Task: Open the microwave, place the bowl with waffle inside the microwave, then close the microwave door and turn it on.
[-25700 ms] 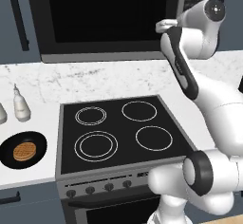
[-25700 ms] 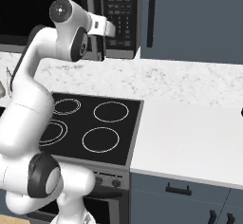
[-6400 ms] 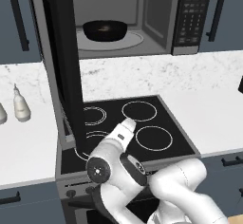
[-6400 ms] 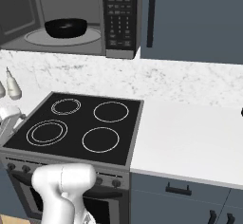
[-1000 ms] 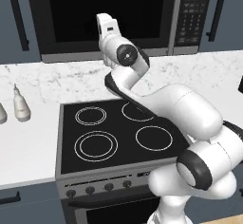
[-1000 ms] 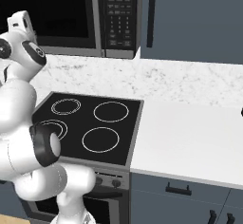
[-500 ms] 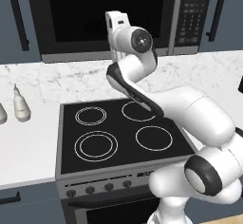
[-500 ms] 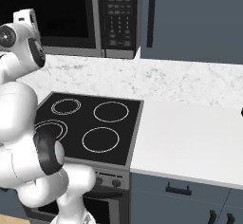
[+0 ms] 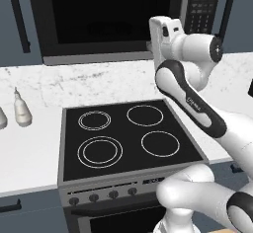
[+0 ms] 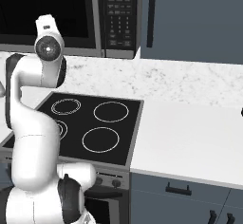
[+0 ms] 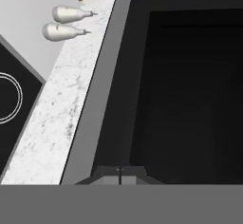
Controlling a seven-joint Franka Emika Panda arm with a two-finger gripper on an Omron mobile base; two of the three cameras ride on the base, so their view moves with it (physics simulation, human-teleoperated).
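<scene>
Microwave (image 9: 106,22) fills top of left base frame: door (image 9: 111,15) closed, black glass, grey frame, keypad (image 9: 201,5) on its right. Gripper (image 11: 119,174) fingers pinched together, holding nothing, just at the door's lower frame. Stovetop (image 9: 126,137) below, bottles (image 11: 66,21) upper left in hand view.

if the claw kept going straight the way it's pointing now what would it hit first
Most likely the microwave door. In the hand view the shut claw points at the door's dark window, close to its grey frame, with nothing between them. Depth is hard to judge, but the left base view also puts the hand right at the microwave front.
</scene>
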